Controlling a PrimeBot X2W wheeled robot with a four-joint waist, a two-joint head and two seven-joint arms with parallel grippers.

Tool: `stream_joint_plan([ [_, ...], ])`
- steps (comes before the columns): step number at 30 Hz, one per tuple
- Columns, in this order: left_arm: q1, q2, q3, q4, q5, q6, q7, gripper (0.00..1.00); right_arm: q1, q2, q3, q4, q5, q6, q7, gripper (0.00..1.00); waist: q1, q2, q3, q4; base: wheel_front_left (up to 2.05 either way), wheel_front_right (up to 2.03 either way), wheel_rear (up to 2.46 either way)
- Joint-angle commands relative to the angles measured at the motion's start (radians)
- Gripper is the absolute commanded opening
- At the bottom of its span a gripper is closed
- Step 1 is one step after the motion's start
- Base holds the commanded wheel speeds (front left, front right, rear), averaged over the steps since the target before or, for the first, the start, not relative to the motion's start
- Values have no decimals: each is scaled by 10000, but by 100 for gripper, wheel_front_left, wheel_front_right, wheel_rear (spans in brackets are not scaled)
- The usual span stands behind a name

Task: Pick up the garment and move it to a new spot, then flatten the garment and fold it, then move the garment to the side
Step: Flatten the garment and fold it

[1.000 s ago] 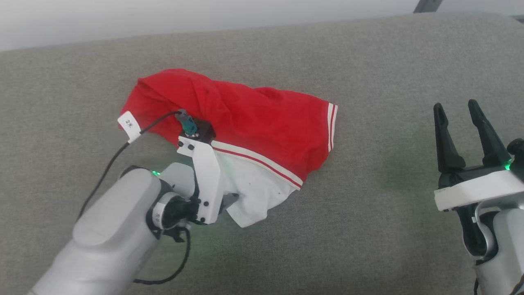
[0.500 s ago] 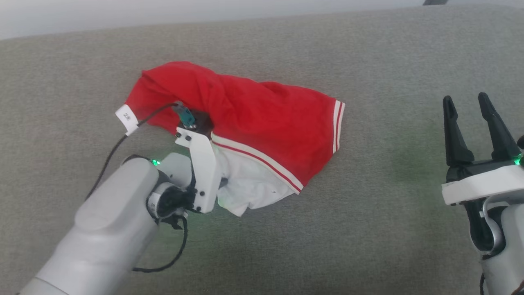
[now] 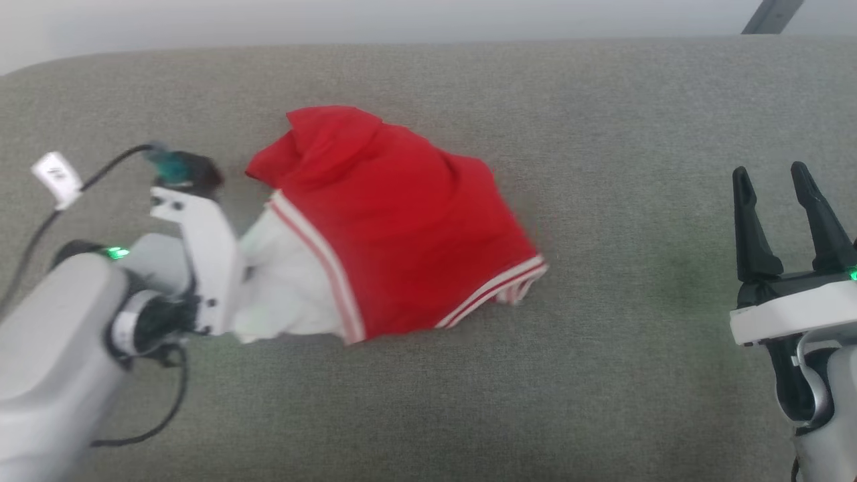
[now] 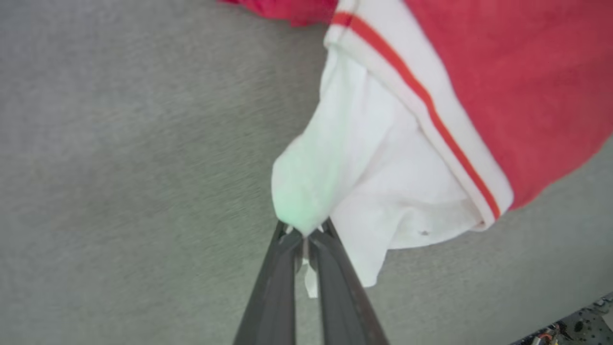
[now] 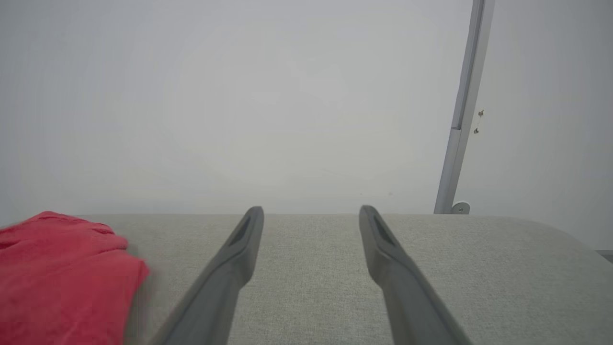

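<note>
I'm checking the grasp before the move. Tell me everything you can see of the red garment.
The garment is soft bright red cloth with a white lining panel and white hem bands carrying a thin red stripe. It rests crumpled, unfolded, on the grey fabric surface. The white panel juts toward the robot's left, where the left gripper is shut on a pinch of it, drawing it to a peak. A second striped hem shows at its near right corner.
</note>
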Motion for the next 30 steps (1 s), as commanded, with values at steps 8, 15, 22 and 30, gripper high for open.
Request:
stream_joint_plan([
  [8, 989, 933, 353, -101, 124, 647, -230, 0, 4, 22, 83, -156, 56, -7, 116, 100, 0, 0, 65, 57, 0, 0, 0],
  [15, 1379, 433, 405, 613, -73, 672, -826, 41, -37, -34, 415, -114, 244, -7, 195, 100, 0, 0, 2, 25, 0, 0, 0],
  [22, 1517, 191, 611, 918, -197, 653, -1480, 100, 181, -125, 677, 1, 417, -7, 279, 100, 0, 0, -246, 125, 0, 0, 0],
  [30, 1999, 240, 987, 324, -39, 427, -3047, 100, 479, -245, 1012, 63, 625, -7, 491, 100, 0, 0, -808, 428, 0, 0, 0],
])
